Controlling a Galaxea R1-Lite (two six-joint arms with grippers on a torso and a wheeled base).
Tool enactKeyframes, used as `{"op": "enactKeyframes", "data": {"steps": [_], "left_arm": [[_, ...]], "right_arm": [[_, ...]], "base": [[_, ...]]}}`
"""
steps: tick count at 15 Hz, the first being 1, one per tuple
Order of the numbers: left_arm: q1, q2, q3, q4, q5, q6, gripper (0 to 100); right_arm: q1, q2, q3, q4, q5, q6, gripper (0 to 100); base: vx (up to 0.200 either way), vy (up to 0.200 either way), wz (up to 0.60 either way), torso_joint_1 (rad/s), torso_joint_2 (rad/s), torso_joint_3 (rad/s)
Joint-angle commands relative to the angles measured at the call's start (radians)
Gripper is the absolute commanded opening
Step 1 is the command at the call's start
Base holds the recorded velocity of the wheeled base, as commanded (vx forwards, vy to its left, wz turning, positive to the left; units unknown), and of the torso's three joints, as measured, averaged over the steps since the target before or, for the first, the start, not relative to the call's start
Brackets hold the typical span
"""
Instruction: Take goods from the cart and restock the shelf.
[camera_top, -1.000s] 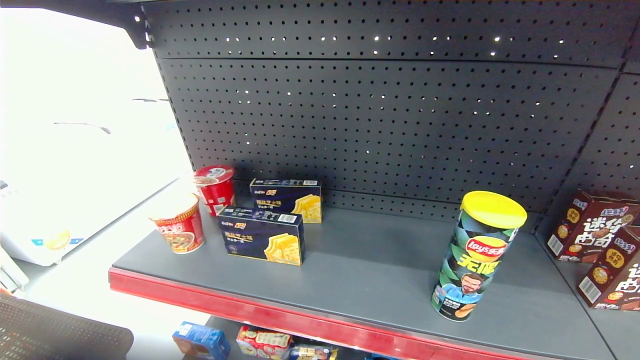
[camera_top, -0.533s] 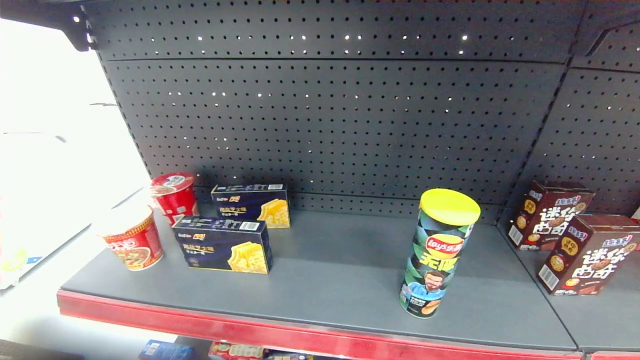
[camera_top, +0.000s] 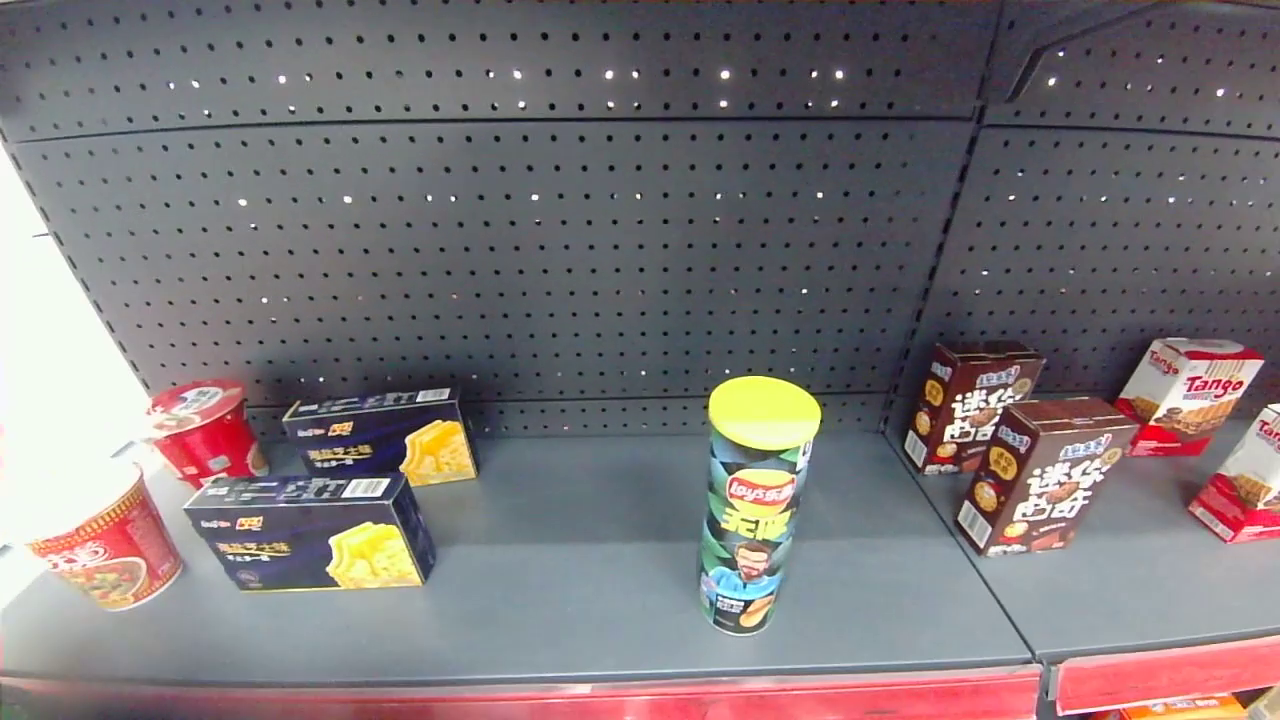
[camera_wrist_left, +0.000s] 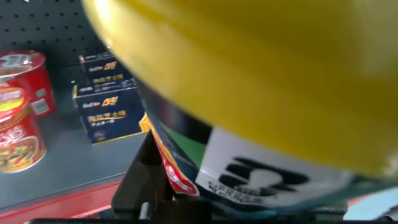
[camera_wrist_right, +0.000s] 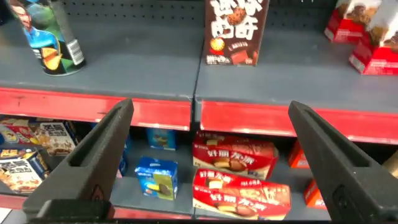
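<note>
**On the shelf one chip can stands; a second sits in the left hand**

On the grey shelf (camera_top: 560, 570), seen from the head camera, a chip can (camera_top: 757, 505) with a yellow lid stands upright near the front edge, well apart from everything else. To its left lie two dark blue cracker boxes (camera_top: 312, 545), one in front of the other. Beyond them, at the shelf's left end, are two red noodle cups (camera_top: 95, 545), also front and back. To the can's right, past the shelf divider, two brown snack boxes (camera_top: 1045, 475) stand upright. Red-and-white wafer boxes (camera_top: 1190, 395) sit farther right. A dark pegboard (camera_top: 500, 250) forms the back wall.

From the left wrist camera, the left hand (camera_wrist_left: 155, 196) grips a second can (camera_wrist_left: 261, 93). Its yellow lid is close to the lens, and a dark finger (camera_wrist_left: 140, 180) lies against its side. This second can is held out in front of the shelf's red edge. Past it the cracker boxes and the noodle cups sit on the shelf.

From the right wrist camera, the right hand (camera_wrist_right: 210, 106) is empty, its two black fingers spread wide. It hangs in front of the red edge strip (camera_wrist_right: 155, 109). The standing chip can is on the shelf above the strip, with a brown snack box next to it. On the lower shelf (camera_wrist_right: 186, 208) lie red boxes (camera_wrist_right: 239, 171) and a blue packet (camera_wrist_right: 157, 177).
</note>
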Motion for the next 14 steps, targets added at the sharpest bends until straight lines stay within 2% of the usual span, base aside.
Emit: {"op": "enactKeyframes", "data": {"steps": [1, 5, 7, 8, 11, 13, 14], "left_arm": [[-0.015, 0.025, -0.013, -0.001, 0.000, -0.001, 0], [-0.022, 0.074, -0.014, -0.007, 0.000, 0.045, 0], [-0.047, 0.131, -0.030, -0.010, 0.000, 0.084, 0], [-0.077, 0.174, -0.053, -0.014, 0.000, 0.091, 0], [-0.220, 0.344, -0.183, -0.062, 0.001, 0.090, 0], [-0.231, 0.496, -0.240, -0.134, 0.000, 0.088, 0], [-0.231, 0.579, -0.258, -0.206, 0.000, 0.085, 0]], "right_arm": [[0.000, 0.001, 0.000, 0.000, 0.003, -0.001, 100], [0.000, 0.001, 0.000, 0.000, 0.003, 0.006, 100], [0.000, 0.001, 0.000, -0.001, -0.009, 0.009, 100], [0.000, 0.001, 0.000, -0.003, -0.009, 0.009, 100], [0.000, 0.001, 0.000, -0.003, -0.009, 0.009, 100], [0.000, 0.001, 0.000, -0.003, -0.009, 0.009, 100], [0.000, 0.001, 0.000, -0.003, -0.009, 0.009, 100]], "base": [[0.000, 0.000, -0.60, 0.002, 0.01, 0.002], [0.000, 0.000, 0.00, 0.000, 0.00, 0.000], [0.000, 0.000, 0.00, 0.000, 0.00, 0.000], [0.000, 0.000, 0.00, 0.000, 0.00, 0.000], [0.000, 0.000, 0.00, 0.000, 0.00, 0.000], [0.000, 0.000, 0.00, 0.000, 0.00, 0.000], [0.000, 0.000, 0.00, 0.000, 0.00, 0.000]]}}
